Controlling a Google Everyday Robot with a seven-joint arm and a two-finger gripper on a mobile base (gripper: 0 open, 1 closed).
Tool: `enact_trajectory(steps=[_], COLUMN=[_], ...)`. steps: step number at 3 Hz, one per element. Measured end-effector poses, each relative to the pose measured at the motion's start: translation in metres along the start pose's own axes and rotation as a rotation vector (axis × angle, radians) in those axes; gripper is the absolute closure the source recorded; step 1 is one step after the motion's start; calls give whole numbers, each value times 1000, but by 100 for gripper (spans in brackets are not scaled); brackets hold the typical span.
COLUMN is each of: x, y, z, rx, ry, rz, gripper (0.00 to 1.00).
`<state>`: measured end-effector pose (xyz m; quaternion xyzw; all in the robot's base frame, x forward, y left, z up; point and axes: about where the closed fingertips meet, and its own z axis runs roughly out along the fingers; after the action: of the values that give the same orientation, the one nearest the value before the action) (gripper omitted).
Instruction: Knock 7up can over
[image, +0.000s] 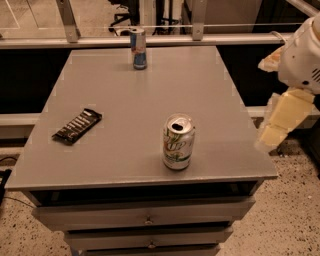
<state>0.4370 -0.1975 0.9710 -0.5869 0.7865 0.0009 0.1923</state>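
The 7up can (178, 142) stands upright near the front edge of the grey table (150, 95), a little right of centre. It has a white body with a green logo and an opened silver top. My gripper (279, 122), cream-coloured, hangs from the white arm (302, 55) at the right edge of the view. It is just beyond the table's right edge, to the right of the can and apart from it, higher than the can's top.
A slim blue-and-silver can (138, 48) stands upright at the table's far edge. A dark snack packet (77, 126) lies flat at the left. A metal rail (150, 41) runs behind the table. Drawers (147, 220) are below the front edge.
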Motion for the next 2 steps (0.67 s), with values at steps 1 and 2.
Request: enact_trajectory(steps=[1, 2], x=[-22, -37], y=[7, 15], z=[12, 30], rx=[-8, -31], ry=[-112, -236], rz=[47, 79], gripper=[0, 0])
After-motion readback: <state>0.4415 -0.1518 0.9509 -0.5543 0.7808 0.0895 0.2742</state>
